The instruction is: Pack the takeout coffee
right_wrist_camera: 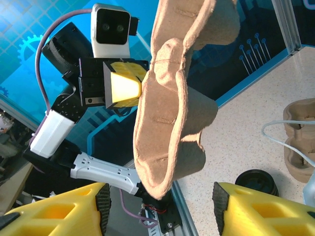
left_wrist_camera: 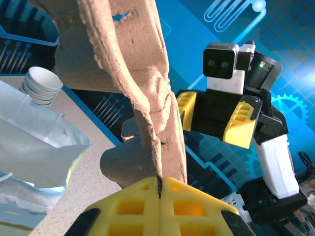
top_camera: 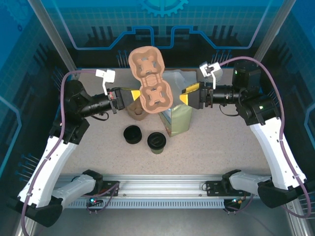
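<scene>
Sitting nearest me on the table [top_camera: 221,142], the pale-green takeout coffee cup with its black lid [top_camera: 156,142] stands below and between both grippers. My left gripper [top_camera: 133,97] pinches the brown moulded-pulp cup carrier [top_camera: 150,78]. My right gripper [top_camera: 186,94], spread and empty, looks freer to descend.

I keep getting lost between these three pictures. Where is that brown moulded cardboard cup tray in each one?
Top external: the brown moulded cardboard cup tray is held up at upper centre, between the two arms.
Left wrist: the tray runs from the top edge down to bottom centre.
Right wrist: the tray hangs edge-on through the middle.
Shared landmark: the left gripper, whose yellow fingers pinch the tray's edge.
</scene>
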